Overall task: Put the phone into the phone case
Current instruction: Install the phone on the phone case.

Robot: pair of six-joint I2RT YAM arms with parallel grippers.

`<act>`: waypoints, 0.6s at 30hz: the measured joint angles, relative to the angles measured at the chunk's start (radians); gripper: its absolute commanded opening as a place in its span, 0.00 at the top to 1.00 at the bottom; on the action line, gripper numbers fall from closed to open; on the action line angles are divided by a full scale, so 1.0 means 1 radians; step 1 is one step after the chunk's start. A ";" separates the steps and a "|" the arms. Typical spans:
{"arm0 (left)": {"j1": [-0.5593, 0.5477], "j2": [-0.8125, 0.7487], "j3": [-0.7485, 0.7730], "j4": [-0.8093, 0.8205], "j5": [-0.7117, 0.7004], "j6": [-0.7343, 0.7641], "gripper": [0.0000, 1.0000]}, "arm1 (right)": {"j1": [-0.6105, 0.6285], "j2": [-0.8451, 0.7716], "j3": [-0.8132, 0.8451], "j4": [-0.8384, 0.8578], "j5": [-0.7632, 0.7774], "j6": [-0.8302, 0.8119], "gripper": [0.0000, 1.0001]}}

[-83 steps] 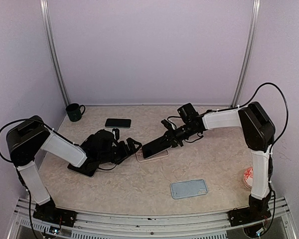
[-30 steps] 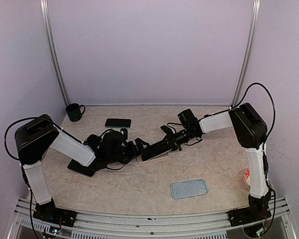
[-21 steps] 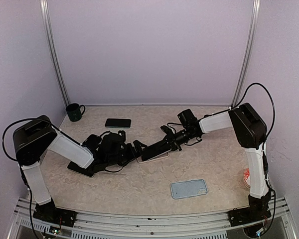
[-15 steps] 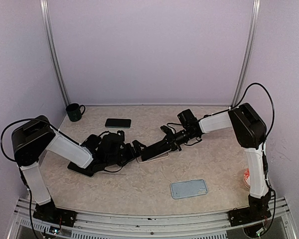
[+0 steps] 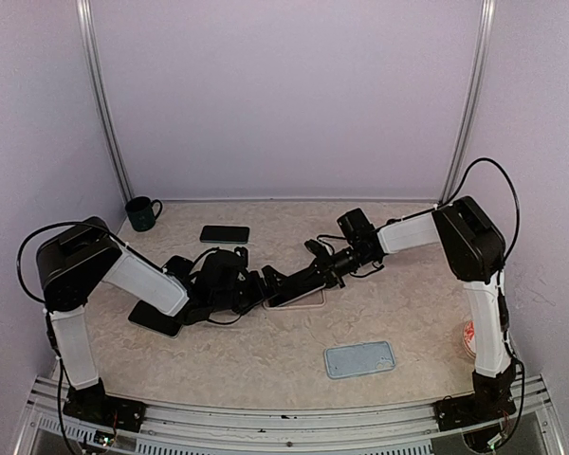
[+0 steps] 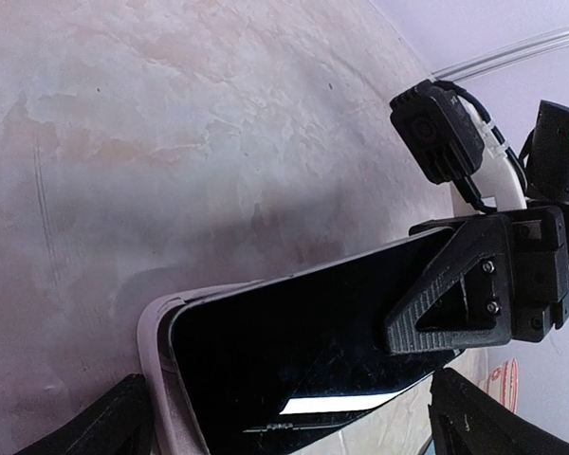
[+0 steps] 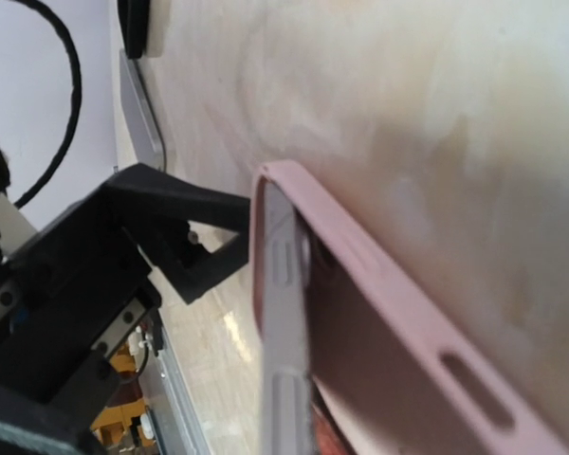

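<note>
pink, pliable phone case is seen nearest, its end lip between the wide-open left gripper. beyond, the rigid, slick phone, partly seated, is pinched by the closed right gripper; its edges are judged the safest hold.

Dark green mug upright at far left corner of table, handle toward right.
Black phone flat, screen up, near far edge, right of mug, well apart from it.
Second dark phone flat near left edge, partly hidden.
Light blue phone case flat near front edge, right of centre.
Red-and-white round object at right edge, partly hidden; kind unclear.
</note>
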 measured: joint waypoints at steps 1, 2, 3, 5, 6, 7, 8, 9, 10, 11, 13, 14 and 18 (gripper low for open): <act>0.000 0.003 0.004 0.000 0.001 0.000 0.01 | 0.000 0.005 0.005 -0.002 -0.004 0.000 1.00; 0.000 0.005 0.008 0.000 0.002 0.001 0.01 | 0.000 0.011 0.009 -0.002 -0.010 0.000 1.00; 0.000 0.006 0.009 -0.001 0.002 0.001 0.01 | 0.000 0.014 0.011 -0.002 -0.013 0.001 1.00; 0.000 0.006 0.009 -0.001 0.002 0.002 0.01 | 0.000 0.018 0.011 0.005 -0.018 0.006 1.00; 0.000 0.006 0.009 -0.001 0.002 0.002 0.01 | 0.000 0.018 0.008 0.011 -0.018 0.013 1.00; 0.000 0.006 0.009 -0.001 0.001 0.001 0.01 | 0.000 0.018 0.003 0.022 -0.018 0.024 1.00; -0.001 0.006 0.009 -0.002 -0.001 0.000 0.01 | 0.000 0.017 -0.012 0.047 -0.019 0.035 1.00; -0.002 0.006 0.009 -0.002 -0.007 -0.002 0.01 | 0.000 0.015 -0.032 0.080 -0.021 0.053 1.00; -0.005 0.006 0.009 -0.003 -0.011 -0.003 0.01 | 0.000 0.010 -0.054 0.117 -0.022 0.075 1.00; -0.008 0.006 0.009 -0.003 -0.018 -0.005 0.01 | 0.000 0.004 -0.072 0.143 -0.020 0.092 1.00; -0.014 0.006 0.009 -0.003 -0.027 -0.010 0.01 | 0.001 -0.013 -0.121 0.216 -0.010 0.137 1.00; -0.018 0.006 0.009 -0.004 -0.032 -0.013 0.01 | 0.002 -0.021 -0.144 0.253 -0.005 0.157 1.00; -0.025 0.006 0.009 -0.004 -0.046 -0.017 0.01 | 0.007 -0.037 -0.194 0.343 0.010 0.225 1.00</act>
